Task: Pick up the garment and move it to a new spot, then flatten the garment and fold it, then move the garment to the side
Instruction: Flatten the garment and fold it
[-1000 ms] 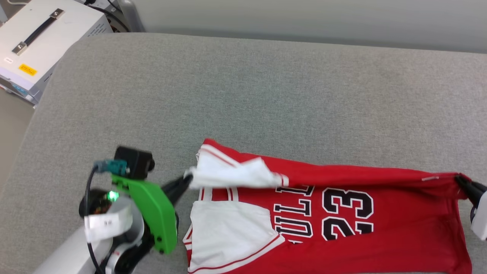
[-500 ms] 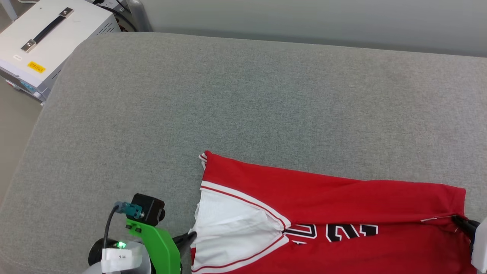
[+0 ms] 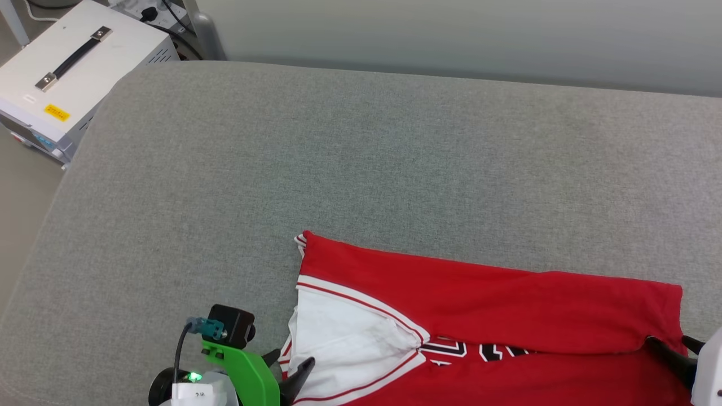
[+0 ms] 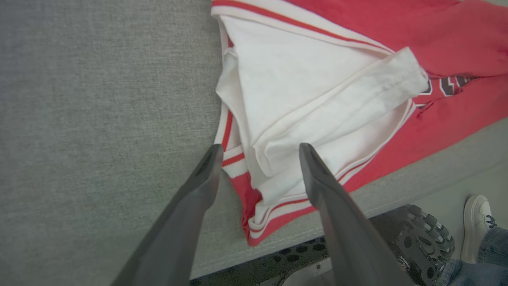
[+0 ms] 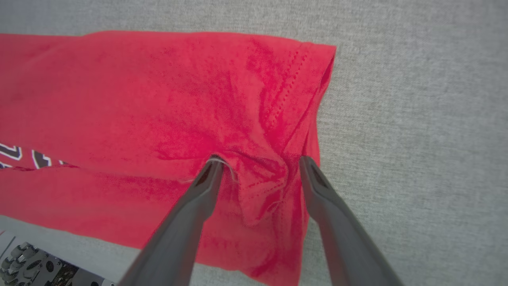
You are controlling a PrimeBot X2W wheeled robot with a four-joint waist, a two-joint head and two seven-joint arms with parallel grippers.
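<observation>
1. Red jersey (image 3: pixel 491 304): soft, light, limp knit. It lies folded over itself at the grey cushion's (image 3: pixel 361 158) near edge.
2. Left gripper (image 4: pixel 258 153) and right gripper (image 5: pixel 258 165): both spread wide, holding nothing.
3. Pinch the doubled hem or the striped trim, as single layers will likely slip.

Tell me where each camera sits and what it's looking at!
Head view: robot's head, looking down at the garment on the grey cushion; left gripper and right gripper show.
Left wrist view: left wrist, faces the white sleeve past its fingers.
Right wrist view: right wrist, faces the red hem past its fingers.
All share the garment.
</observation>
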